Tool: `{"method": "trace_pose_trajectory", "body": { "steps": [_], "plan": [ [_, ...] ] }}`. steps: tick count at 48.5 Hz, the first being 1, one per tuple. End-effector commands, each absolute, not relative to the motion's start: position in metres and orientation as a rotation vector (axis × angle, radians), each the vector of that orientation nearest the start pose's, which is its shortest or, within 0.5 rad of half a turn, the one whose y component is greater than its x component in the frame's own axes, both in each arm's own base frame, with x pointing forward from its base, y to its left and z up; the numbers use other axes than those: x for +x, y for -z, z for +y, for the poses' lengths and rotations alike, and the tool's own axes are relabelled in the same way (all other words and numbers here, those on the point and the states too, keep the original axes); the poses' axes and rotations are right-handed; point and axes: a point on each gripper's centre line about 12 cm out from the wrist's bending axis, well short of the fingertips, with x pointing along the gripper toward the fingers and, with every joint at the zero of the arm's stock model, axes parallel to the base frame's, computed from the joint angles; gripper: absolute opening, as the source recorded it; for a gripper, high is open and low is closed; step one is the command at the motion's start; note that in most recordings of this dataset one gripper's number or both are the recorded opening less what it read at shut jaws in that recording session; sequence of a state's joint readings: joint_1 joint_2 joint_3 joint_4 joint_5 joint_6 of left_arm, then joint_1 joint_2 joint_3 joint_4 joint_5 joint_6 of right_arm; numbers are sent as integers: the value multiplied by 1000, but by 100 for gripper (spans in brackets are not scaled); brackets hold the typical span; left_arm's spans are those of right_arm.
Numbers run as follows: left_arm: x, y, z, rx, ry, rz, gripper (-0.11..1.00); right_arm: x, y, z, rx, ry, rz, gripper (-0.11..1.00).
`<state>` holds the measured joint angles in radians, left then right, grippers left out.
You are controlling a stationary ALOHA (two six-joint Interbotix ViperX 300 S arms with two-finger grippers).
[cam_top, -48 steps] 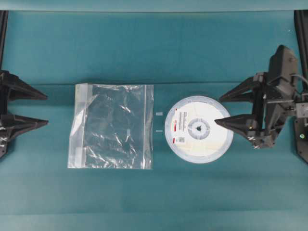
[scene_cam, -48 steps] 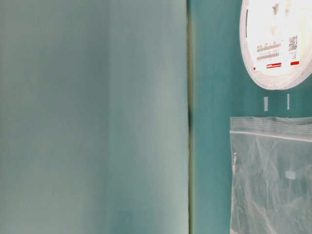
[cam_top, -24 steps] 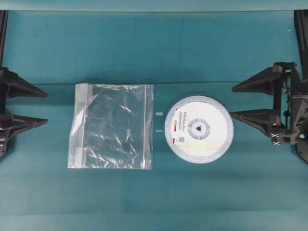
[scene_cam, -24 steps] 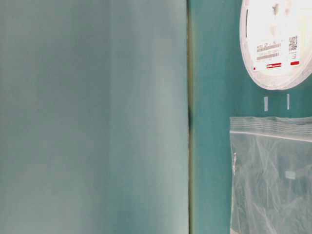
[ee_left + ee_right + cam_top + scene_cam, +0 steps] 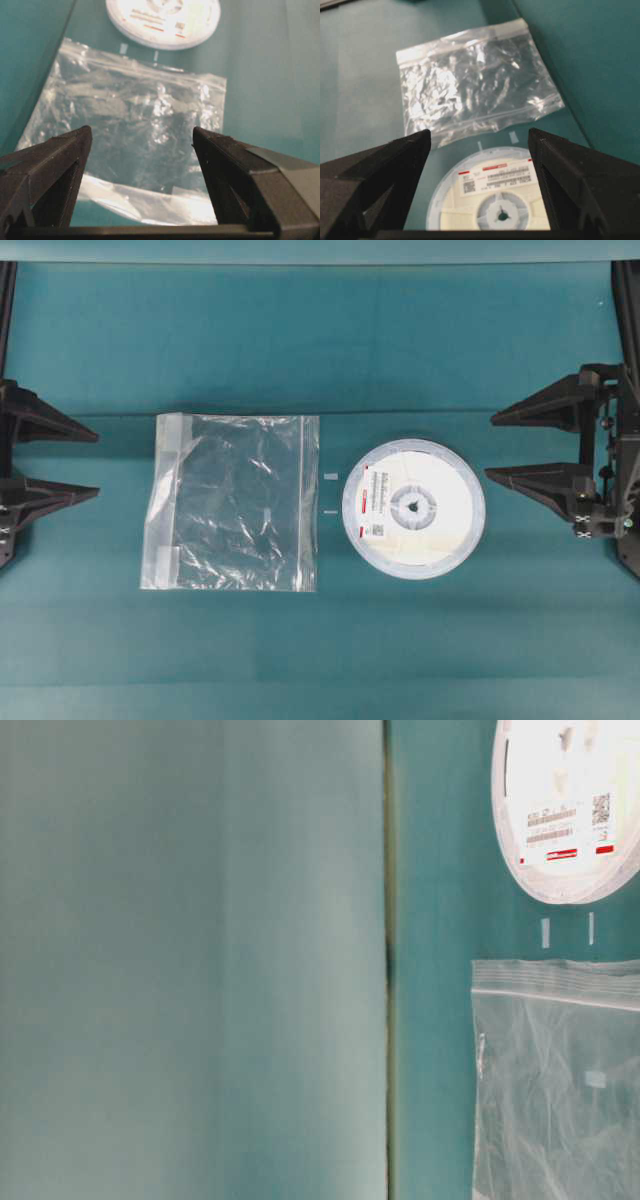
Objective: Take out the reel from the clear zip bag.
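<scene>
The reel lies flat on the teal table, outside the clear zip bag, which rests crinkled and flat to its left with a small gap between them. The reel's label with the red stripe faces up. My left gripper stands open at the table's left edge, apart from the bag. In the left wrist view the bag shows between the open fingers, with the reel beyond. My right gripper is open just right of the reel, not touching it. In the right wrist view the reel sits below it.
Two small white tape marks lie on the table between bag and reel. A seam runs across the table behind both. Black frame posts stand at the far corners. A pale teal panel fills the left of the table-level view.
My right gripper has drawn back to the right, from over the reel's right edge to beside it, still open. Reel, bag and left gripper have not moved.
</scene>
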<state>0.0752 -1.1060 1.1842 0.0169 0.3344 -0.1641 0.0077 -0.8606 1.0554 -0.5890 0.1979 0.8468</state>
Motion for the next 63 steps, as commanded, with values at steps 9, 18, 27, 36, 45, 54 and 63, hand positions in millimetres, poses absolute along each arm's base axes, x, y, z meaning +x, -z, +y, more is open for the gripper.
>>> {"method": "trace_pose_trajectory", "body": {
  "steps": [9, 18, 27, 36, 45, 54, 63],
  "plan": [
    [168, -255, 13, -155, -108, 375, 88, 217, -271, -10, 224, 140, 338, 89],
    [168, -255, 13, -155, -108, 377, 88, 217, -271, -10, 224, 139, 337, 89],
    [168, -255, 13, -155, -108, 377, 88, 216, -268, -10, 224, 140, 343, 89],
    [168, -255, 13, -158, -108, 377, 88, 216, -267, -11, 224, 142, 347, 89],
    [168, -255, 13, -157, -108, 377, 88, 216, -267, -10, 225, 140, 347, 89],
    [168, -252, 13, -158, -109, 384, 88, 215, -265, -10, 225, 142, 351, 89],
    [168, -252, 13, -161, -110, 383, 88, 216, -264, -10, 225, 141, 353, 89]
  ]
}}
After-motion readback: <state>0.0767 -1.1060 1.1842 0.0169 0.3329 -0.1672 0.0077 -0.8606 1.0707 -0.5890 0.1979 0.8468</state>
